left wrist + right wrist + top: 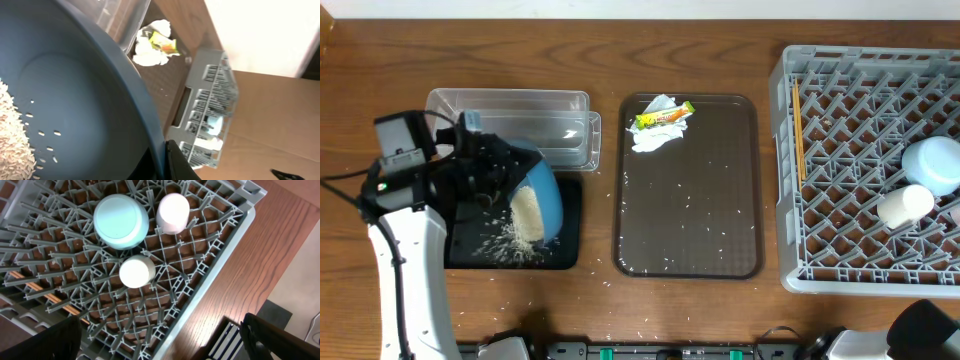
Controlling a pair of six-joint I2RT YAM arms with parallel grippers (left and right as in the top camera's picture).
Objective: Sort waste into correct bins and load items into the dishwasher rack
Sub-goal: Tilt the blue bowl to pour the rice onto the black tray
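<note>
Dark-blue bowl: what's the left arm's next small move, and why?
Probably tip the dark-blue bowl further over the black tray. The left gripper is shut on its rim, and a heap of rice sits inside while only scattered grains lie on the tray.

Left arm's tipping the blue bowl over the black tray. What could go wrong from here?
1. Rice may overshoot the black tray: stray grains already lie on the table beside it.
2. The left gripper pinches only the rim of the steeply tilted dark-blue bowl; it might slip.
</note>
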